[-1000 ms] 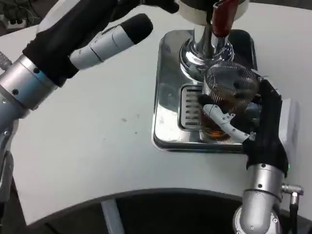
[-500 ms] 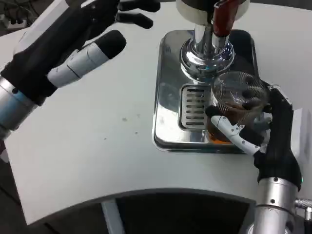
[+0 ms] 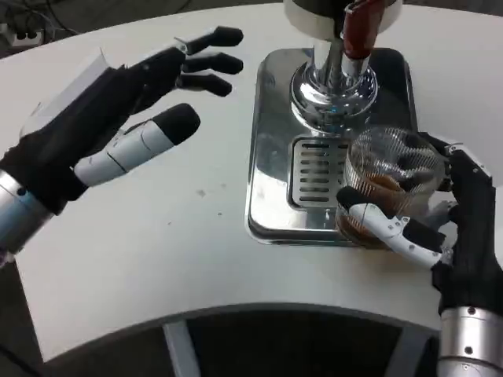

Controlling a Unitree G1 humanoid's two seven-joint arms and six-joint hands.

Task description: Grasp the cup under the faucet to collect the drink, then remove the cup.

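Observation:
A clear ribbed cup [image 3: 383,188] with brown drink in its bottom is held by my right hand [image 3: 444,224], whose fingers wrap around its sides. The cup is over the front right corner of the chrome drip tray [image 3: 271,141], in front of and to the right of the faucet. The chrome faucet [image 3: 336,75] with its dark red handle [image 3: 360,27] stands at the tray's back. My left hand [image 3: 118,126] hovers over the table to the left of the tray, fingers spread and holding nothing.
The slotted drain grate [image 3: 314,173] lies in the middle of the tray. The white table [image 3: 173,236] has a curved front edge close to me. Cables lie on the floor at the top left.
My right hand has drawn the cup farther from the faucet, toward the front right corner of the tray. My left hand has pulled back from the faucet, lowering toward the left.

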